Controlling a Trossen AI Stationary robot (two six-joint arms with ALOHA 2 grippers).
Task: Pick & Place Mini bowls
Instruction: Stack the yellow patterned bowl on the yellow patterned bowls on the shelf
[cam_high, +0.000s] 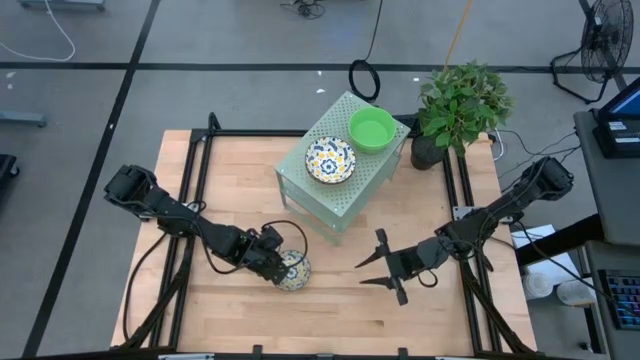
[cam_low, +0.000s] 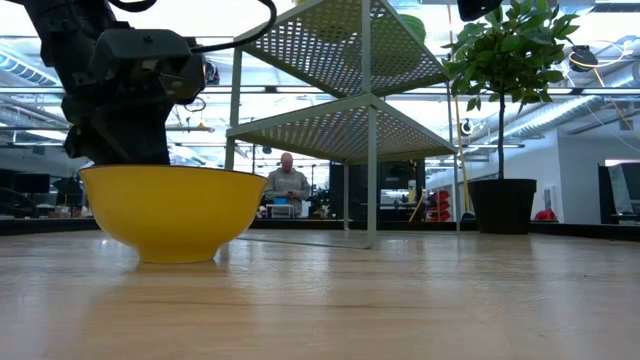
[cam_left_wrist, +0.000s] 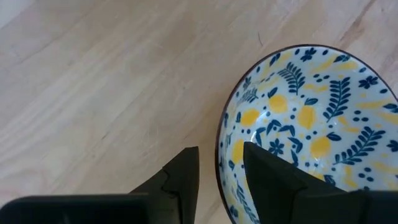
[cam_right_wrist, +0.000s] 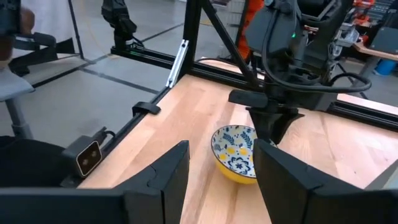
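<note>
Nearest the low camera, a small round bowl with a yellow outside and a white, blue-and-yellow floral inside (cam_low: 170, 208) sits on the light wooden table (cam_high: 230, 310), toward its front and left of centre. The left end effector (cam_left_wrist: 221, 177) is set over the bowl's rim, one finger inside the bowl and one outside; its jaws are still part open around the rim and have not gripped it yet, and the bowl's base is on the wood. The right end effector (cam_high: 380, 266) hangs above bare table to the right of centre, well apart from that bowl, with its fingers spread and nothing between them. Two further mini bowls, a second floral bowl (cam_high: 330, 160) and a plain bright green bowl (cam_high: 372, 128), rest just beside each other on top of the pale-green perforated metal shelf unit (cam_high: 345, 205) at the back of the table. No other bowls show, so the task appears well short of done; which way the bowls are travelling cannot be told. The bowl on the table has open wood on all sides. A potted green plant (cam_high: 455, 105) stands just beside the shelf unit's right corner, and black frame rails (cam_high: 455, 190) border the table, narrowing any approach there.
</note>
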